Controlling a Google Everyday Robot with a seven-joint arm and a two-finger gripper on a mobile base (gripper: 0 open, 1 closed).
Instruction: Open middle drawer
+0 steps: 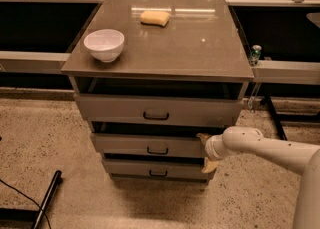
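The cabinet has three grey-brown drawers stacked under its top. The middle drawer (150,145) has a small dark pull handle (157,150) and stands a little out, with a dark gap above its front. My gripper (206,152) is at the right end of the middle drawer's front. One tan finger (203,138) is at the drawer's top edge and the other (209,166) is below it, so the fingers span that end of the front. The white arm (265,148) reaches in from the right.
A white bowl (104,44) and a yellow sponge (154,18) lie on the cabinet top (165,43). The widest top drawer (158,110) is above, the narrowest bottom drawer (157,169) below. A dark pole (47,198) lies on the speckled floor at left. A can (255,53) stands on the right ledge.
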